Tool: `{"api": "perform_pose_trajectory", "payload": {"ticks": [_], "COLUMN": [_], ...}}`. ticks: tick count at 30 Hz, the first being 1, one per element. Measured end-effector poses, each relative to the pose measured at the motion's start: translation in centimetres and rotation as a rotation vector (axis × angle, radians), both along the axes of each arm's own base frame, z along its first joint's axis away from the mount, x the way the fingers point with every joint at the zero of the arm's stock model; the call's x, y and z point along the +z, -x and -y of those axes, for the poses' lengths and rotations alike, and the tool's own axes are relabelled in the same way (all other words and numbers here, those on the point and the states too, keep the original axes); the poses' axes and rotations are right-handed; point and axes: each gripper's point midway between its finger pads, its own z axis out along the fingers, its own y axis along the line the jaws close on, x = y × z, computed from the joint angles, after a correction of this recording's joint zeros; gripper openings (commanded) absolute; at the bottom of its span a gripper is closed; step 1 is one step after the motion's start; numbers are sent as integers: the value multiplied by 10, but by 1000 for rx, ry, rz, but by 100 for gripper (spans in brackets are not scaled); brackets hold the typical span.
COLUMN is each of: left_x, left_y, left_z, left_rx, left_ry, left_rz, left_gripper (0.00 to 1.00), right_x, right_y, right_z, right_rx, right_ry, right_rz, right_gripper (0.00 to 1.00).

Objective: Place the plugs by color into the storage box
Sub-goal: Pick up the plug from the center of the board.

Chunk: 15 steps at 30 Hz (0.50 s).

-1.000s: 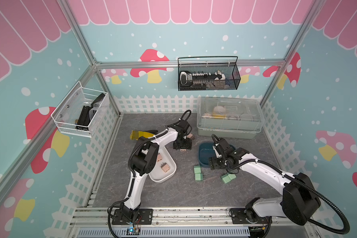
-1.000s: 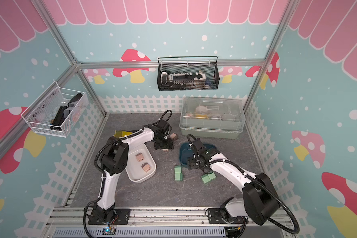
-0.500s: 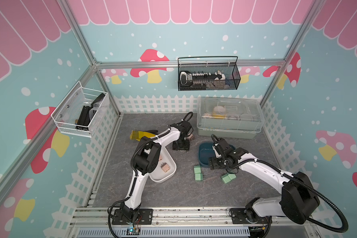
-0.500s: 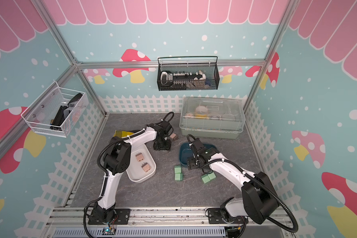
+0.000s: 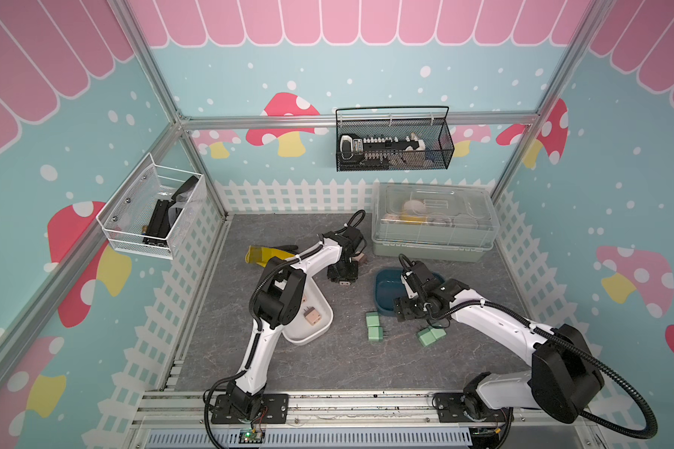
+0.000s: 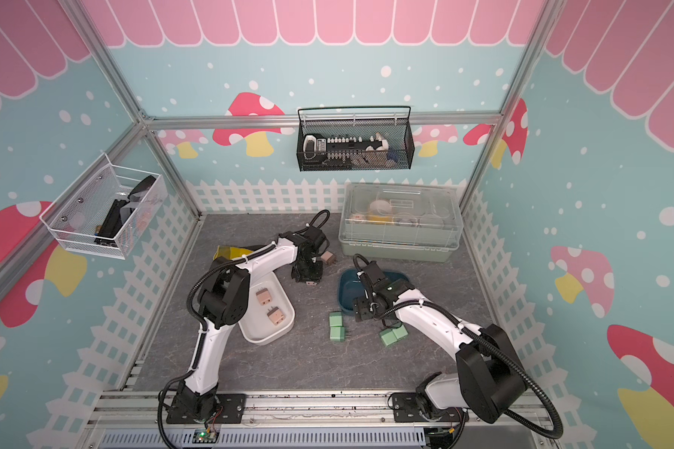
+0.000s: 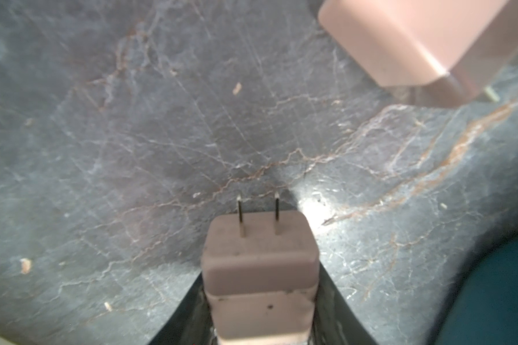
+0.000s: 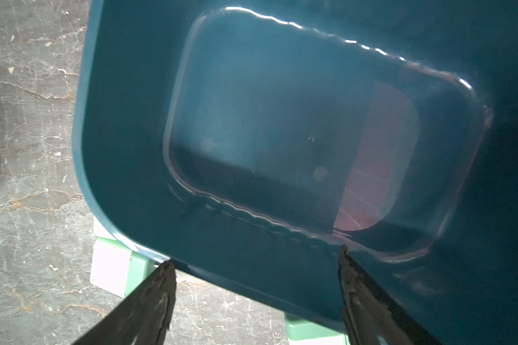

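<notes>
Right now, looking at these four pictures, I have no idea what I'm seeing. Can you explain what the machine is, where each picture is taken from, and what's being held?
These are two white robot arms fixed at a table's front edge, each ending in a two-fingered hand. The two wide pictures come from one camera head overhead. The two close-ups come from cameras on the wrists.

On the grey marbled tabletop are:
- a shallow white plastic tray holding two small peach-pink plastic cube plugs
- a shallow dark teal plastic tray that looks empty
- four mint-green plastic plugs
- one loose peach-pink plug

The left hand pinches a fourth peach-pink plug, its metal prongs pointing away from the hand. The right hand is open and empty, above the teal tray's edge.
</notes>
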Motion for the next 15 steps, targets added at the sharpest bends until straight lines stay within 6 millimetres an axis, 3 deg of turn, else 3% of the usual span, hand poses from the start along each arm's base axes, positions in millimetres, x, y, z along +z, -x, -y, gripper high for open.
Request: {"api": "perform_pose_trajectory", "payload": {"ticks": [9,15], "left_x": [6,34], "left_y": [-2,-8], "left_z": [-2,-15], "left_rx": [6,40], "left_ry": [-9,8], "left_rz": [7,45], "left_gripper": [40,39], "right_x": [0,0], "right_y": [0,-2], "right_z": [0,-4], "right_rx": [14,26], "right_ry": [6,-1], "right_rz": [2,-3], "right_gripper": [83,83]}}
